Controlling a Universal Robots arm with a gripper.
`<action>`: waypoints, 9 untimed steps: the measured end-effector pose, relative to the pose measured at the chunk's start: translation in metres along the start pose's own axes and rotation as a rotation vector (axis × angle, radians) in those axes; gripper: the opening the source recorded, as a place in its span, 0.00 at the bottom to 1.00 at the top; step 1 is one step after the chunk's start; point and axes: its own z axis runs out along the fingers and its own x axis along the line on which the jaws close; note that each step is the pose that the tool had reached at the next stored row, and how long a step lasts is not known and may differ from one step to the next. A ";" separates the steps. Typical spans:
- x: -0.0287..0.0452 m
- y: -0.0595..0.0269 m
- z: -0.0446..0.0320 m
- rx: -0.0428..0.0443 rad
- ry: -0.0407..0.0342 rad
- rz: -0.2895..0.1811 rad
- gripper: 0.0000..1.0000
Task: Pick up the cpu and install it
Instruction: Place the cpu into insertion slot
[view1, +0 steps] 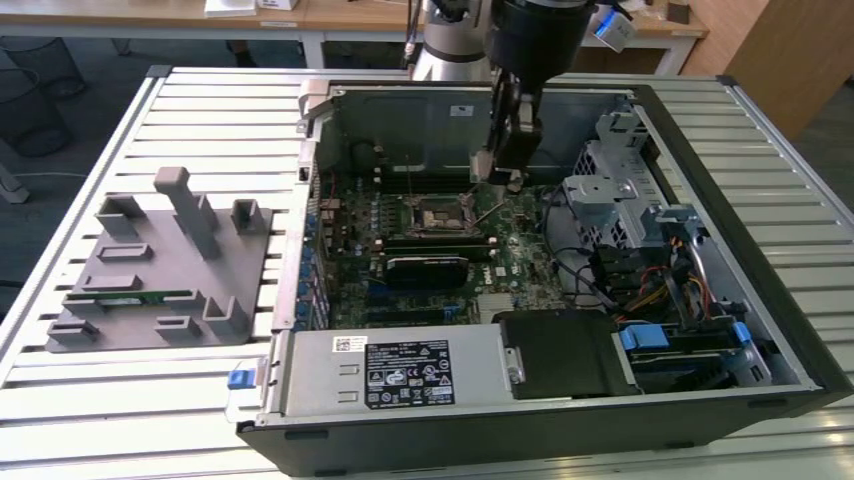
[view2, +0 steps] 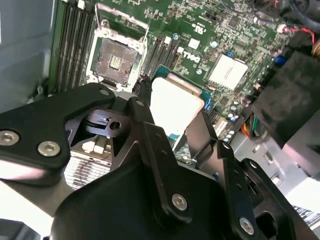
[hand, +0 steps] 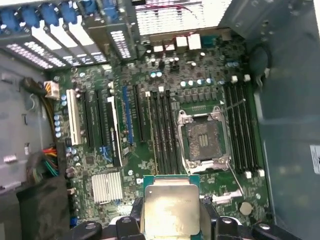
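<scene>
Well to the exterior view's left of the open socket (view1: 442, 215), a grey fixture block (view1: 147, 270) sits on the tabletop (view1: 200, 100); just to the exterior view's right of that socket, the end effector (view1: 499, 182) hangs pinching the cpu (hand: 170, 207), clear of the socket.

One cpu (hand: 170, 210); one socket (hand: 202, 141); one computer case (view1: 400, 120); one grey fixture (view1: 200, 255).

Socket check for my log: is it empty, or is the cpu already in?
Empty. The socket shows bare contacts in the first wrist view; the cpu sits gripped in the claw.
</scene>
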 end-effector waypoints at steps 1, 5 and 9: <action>0.0001 0.0008 0.0005 -0.0001 0.0002 -0.007 0.53; -0.0010 0.0101 0.0035 0.0003 0.0002 -0.012 0.53; -0.0015 0.0185 0.0069 0.0046 -0.0002 -0.015 0.53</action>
